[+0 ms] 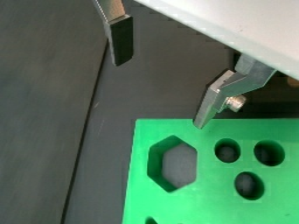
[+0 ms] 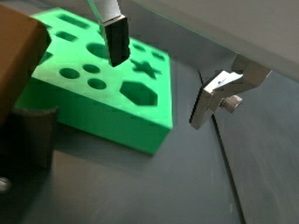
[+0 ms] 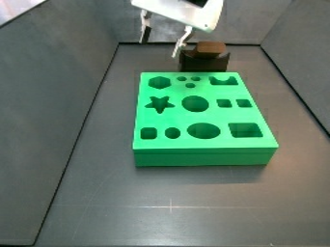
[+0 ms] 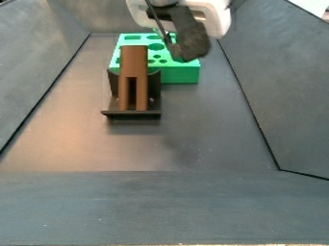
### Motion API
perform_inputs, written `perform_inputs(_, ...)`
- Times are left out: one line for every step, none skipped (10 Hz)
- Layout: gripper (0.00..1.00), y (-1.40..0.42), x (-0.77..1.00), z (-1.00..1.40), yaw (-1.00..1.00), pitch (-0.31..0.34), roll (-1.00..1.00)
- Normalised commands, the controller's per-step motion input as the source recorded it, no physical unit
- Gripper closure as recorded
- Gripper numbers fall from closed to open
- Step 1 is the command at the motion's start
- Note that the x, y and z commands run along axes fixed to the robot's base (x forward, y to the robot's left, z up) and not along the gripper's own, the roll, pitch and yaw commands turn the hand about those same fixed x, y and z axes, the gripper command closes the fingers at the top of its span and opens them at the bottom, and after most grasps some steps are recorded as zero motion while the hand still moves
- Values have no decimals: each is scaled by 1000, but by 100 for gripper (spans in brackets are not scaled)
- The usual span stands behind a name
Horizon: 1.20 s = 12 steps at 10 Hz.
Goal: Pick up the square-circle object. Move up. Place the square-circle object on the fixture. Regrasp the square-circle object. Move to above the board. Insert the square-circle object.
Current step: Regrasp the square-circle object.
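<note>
The brown square-circle object (image 4: 133,75) stands upright on the dark fixture (image 4: 129,111), just beyond one edge of the green board (image 3: 206,147). Both side views show it, also as a brown block (image 3: 206,50) behind the board. In a wrist view the brown piece (image 2: 17,45) rises over the fixture (image 2: 31,140). My gripper (image 3: 164,41) hangs open above the board's edge near the fixture, apart from the piece. Both wrist views show nothing between its fingers: gripper (image 1: 162,92), gripper (image 2: 158,93). The board (image 1: 205,188) lies under it.
Dark sloping walls (image 3: 77,116) close in the grey floor (image 4: 167,163) on both sides. The board (image 4: 164,60) has star, hexagon, round and square holes in its top.
</note>
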Motion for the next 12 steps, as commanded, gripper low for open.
perform_inputs(0,-25,-54,8,-1000,-262,751)
perform_inputs(0,-19,-57,15,-1000,-295,738)
perform_inputs(0,-16,-60,18,-1000,-323,722)
perform_inputs(0,-13,-58,14,-1000,-340,710)
perform_inputs(0,-12,-56,11,-1000,-348,701)
perform_inputs(0,-8,-53,11,-1000,-357,684)
perform_inputs(0,-7,-47,7,-1000,-357,669)
perform_inputs(0,-9,-50,8,-1000,-348,650)
perform_inputs(0,-4,-51,6,-1000,-331,631)
perform_inputs(0,-5,-48,1,-1000,-294,611)
perform_inputs(0,-2,-47,2,-1000,-264,600)
perform_inputs(0,-5,-49,2,-1000,-186,580)
